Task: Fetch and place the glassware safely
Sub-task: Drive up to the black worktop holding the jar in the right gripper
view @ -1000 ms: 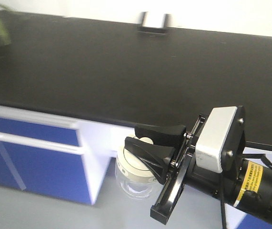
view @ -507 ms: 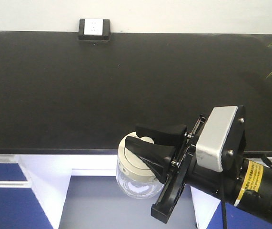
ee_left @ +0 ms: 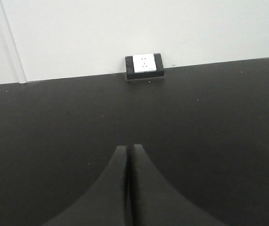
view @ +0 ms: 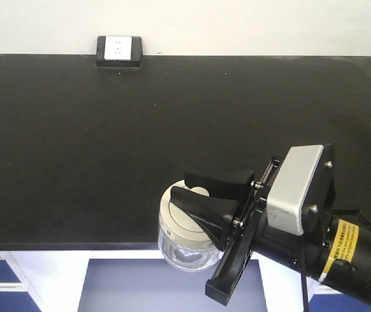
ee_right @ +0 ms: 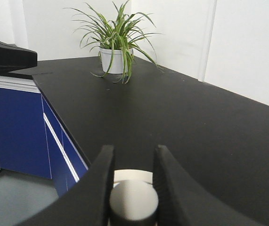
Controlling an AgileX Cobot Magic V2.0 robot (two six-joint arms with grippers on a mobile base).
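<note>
Though illegible, yellow label (view: pixel 342 250) behind right claw (view: pixel 180 184), tight on knob (view: pixel 200 191) of jar (view: pixel 172 242); left claw (ee_left: pixel 129 149) pinched together

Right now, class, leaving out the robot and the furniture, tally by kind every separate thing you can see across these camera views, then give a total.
glass jar: 1
wall socket: 1
potted plant: 1
Total: 3
</note>
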